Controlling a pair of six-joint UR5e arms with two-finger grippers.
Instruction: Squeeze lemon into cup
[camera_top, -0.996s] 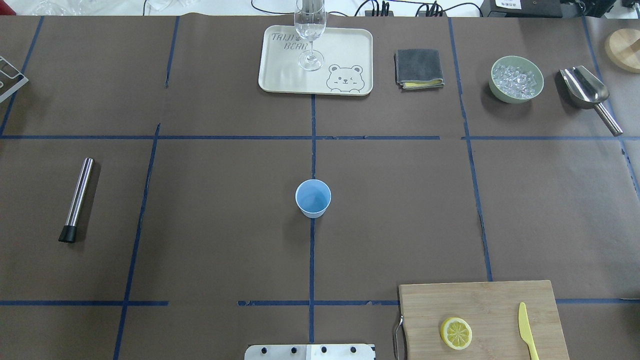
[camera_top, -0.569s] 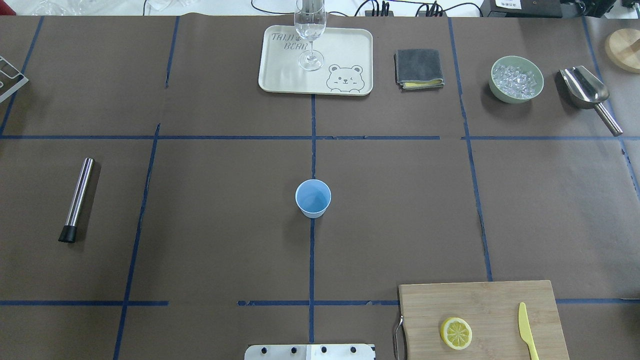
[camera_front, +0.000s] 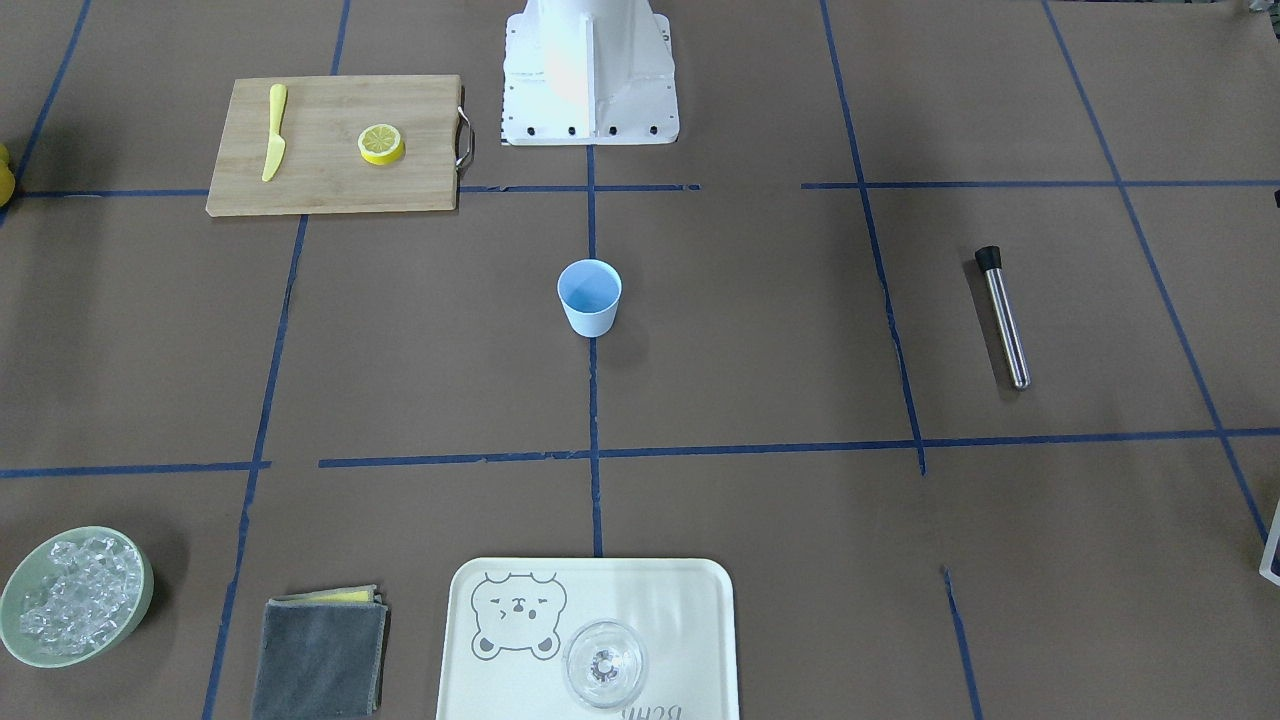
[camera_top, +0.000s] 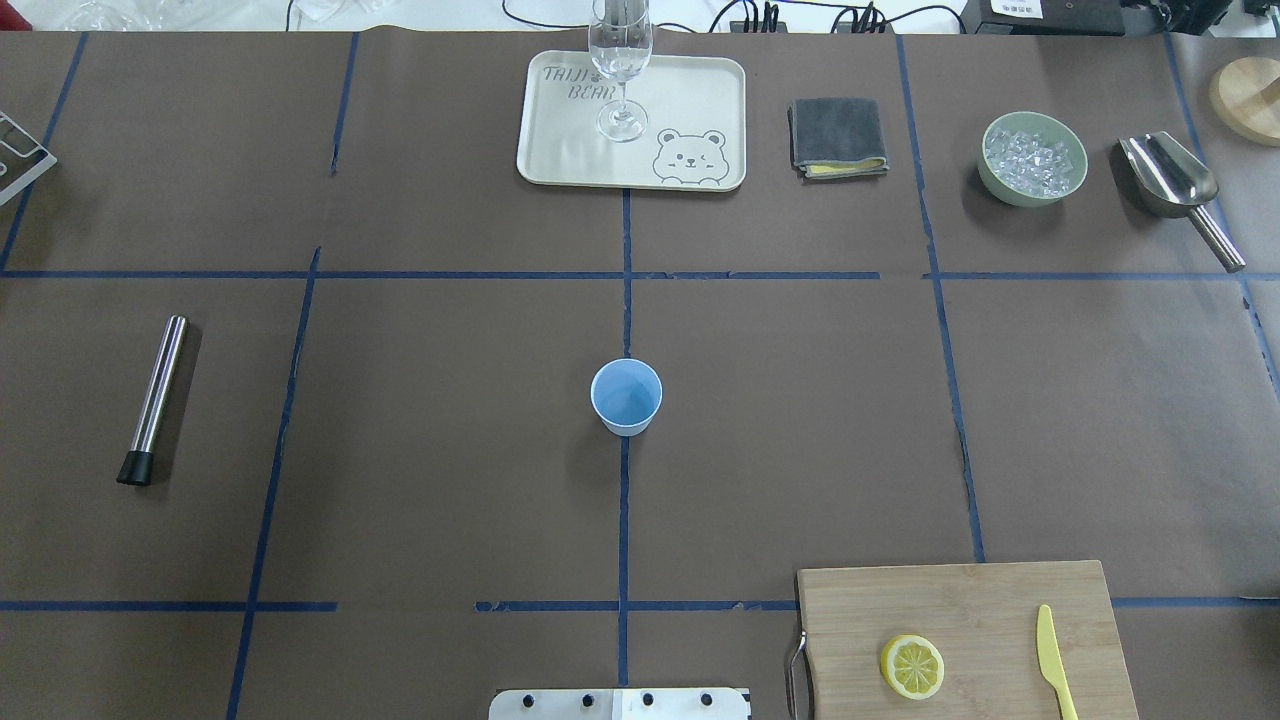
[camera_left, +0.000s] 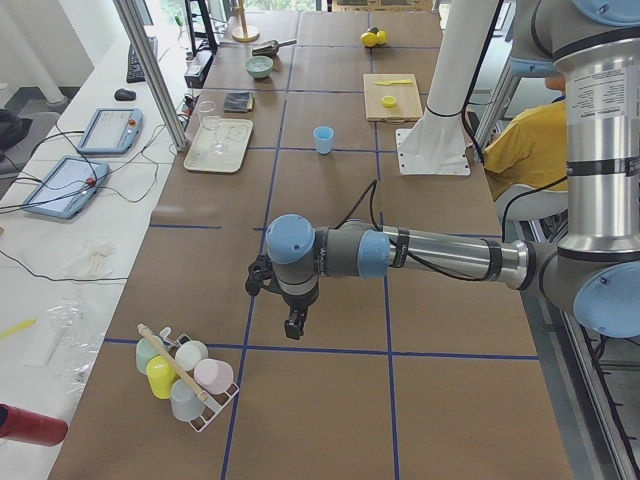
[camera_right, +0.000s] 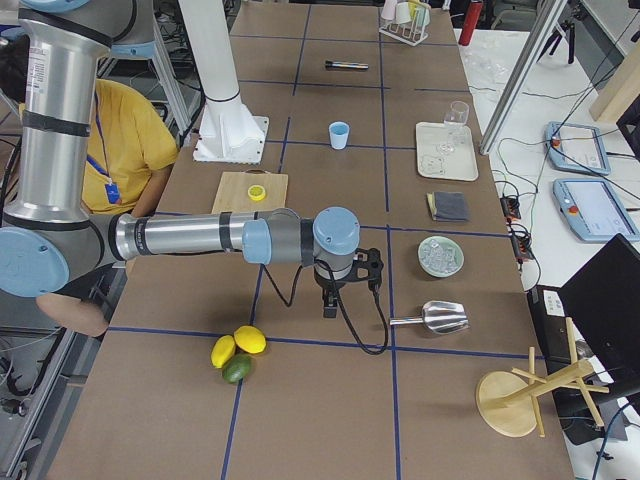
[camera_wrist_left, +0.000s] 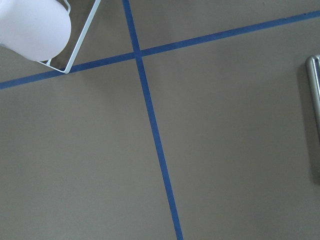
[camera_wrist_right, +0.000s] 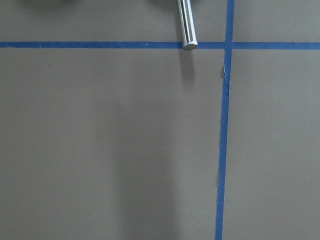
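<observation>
Spread of left fingers (camera_left: 292, 327) and right fingers (camera_right: 327, 305) cannot be told; lemon (camera_top: 912, 667) lies on board (camera_top: 950, 600).

A robotics lab. A long bench (camera_left: 330, 400) covered in brown paper is marked into squares with blue tape (camera_top: 623, 520). Two grey industrial arms with blue joints, the left arm (camera_left: 440, 255) and the right arm (camera_right: 190, 235), reach over it from a white pedestal (camera_front: 588, 70). At the left of the left-side view, a white side table (camera_left: 40, 230) holds touch-screen pendants (camera_left: 108, 130) beside a metal frame post (camera_left: 152, 70). At the upper right, a person in yellow (camera_left: 525, 150) sits behind the robot.
</observation>
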